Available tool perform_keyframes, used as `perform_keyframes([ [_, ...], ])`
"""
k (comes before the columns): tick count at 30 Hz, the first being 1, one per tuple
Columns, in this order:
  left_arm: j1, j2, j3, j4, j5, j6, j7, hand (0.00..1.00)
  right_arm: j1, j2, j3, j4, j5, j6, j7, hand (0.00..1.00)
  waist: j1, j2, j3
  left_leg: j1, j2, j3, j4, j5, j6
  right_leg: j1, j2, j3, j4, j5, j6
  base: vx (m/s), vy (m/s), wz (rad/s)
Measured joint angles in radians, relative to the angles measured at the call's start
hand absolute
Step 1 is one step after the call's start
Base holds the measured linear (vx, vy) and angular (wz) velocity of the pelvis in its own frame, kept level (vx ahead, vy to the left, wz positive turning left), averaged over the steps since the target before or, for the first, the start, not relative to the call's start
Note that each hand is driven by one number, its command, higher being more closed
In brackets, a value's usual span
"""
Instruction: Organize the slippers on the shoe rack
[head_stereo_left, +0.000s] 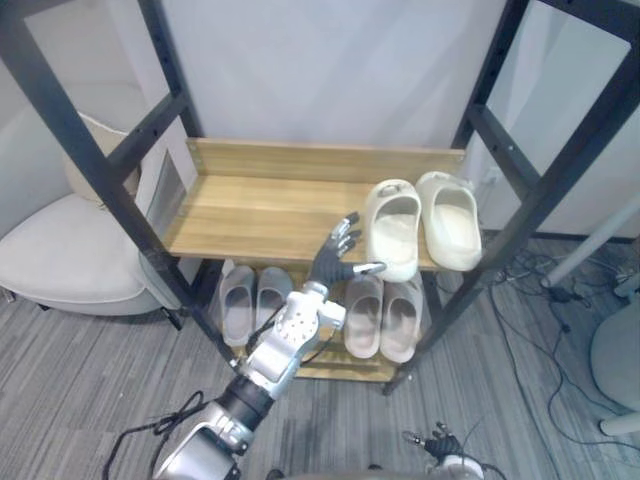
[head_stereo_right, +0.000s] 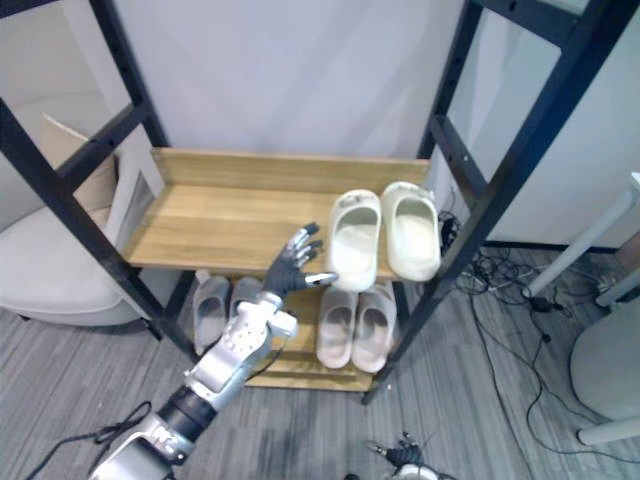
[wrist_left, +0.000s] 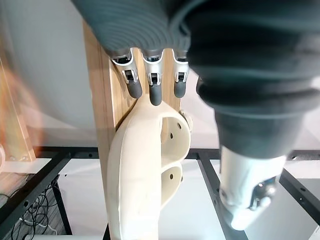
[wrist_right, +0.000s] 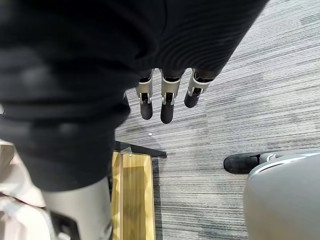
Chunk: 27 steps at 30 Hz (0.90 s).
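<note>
A pair of cream slippers stands on the right of the rack's wooden upper shelf (head_stereo_left: 260, 205), toes toward the wall: the left one (head_stereo_left: 393, 228) and the right one (head_stereo_left: 450, 218) lie side by side. My left hand (head_stereo_left: 335, 258) is at the shelf's front edge, open, fingers straight, its thumb by the heel of the left cream slipper (wrist_left: 145, 165). Whether it touches is unclear. My right hand (wrist_right: 167, 102) hangs low over the floor, open and holding nothing.
On the lower shelf lie a grey pair (head_stereo_left: 250, 300) and a beige pair (head_stereo_left: 383, 315). Black rack posts (head_stereo_left: 520, 215) frame both sides. A white chair (head_stereo_left: 70, 250) stands left of the rack. Cables (head_stereo_left: 540, 290) trail on the floor at the right.
</note>
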Motion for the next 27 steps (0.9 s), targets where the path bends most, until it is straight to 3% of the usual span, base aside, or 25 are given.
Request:
perform_keyframes([
  [8, -0.105, -0.044, -0.003, 0.132, -0.009, -0.008, 0.008, 0.00, -0.006, 0.013, -0.002, 0.000, 0.002, 0.000, -0.001, 0.00, -0.010, 0.001, 0.000, -0.001, 0.000, 0.005, 0.000, 0.000, -0.001, -0.003, 0.000, 0.004, -0.002, 0.001, 0.001, -0.01, -0.003, 0.00],
  [17, -0.220, -0.051, 0.047, 0.277, -0.009, -0.011, 0.075, 0.00, -0.006, 0.017, -0.042, 0.000, 0.002, 0.000, -0.004, 0.00, -0.026, 0.005, 0.000, -0.004, 0.002, 0.032, 0.000, -0.007, -0.005, -0.017, 0.001, 0.030, -0.008, 0.004, 0.002, 0.00, -0.003, -0.07],
  [27, -0.266, -0.052, 0.098, 0.308, -0.005, -0.010, 0.100, 0.00, -0.006, 0.017, -0.081, -0.002, 0.001, 0.001, -0.012, 0.00, -0.037, 0.023, -0.006, -0.019, 0.004, 0.058, 0.000, -0.013, -0.007, -0.042, 0.005, 0.058, -0.014, 0.008, 0.001, 0.01, -0.019, -0.08],
])
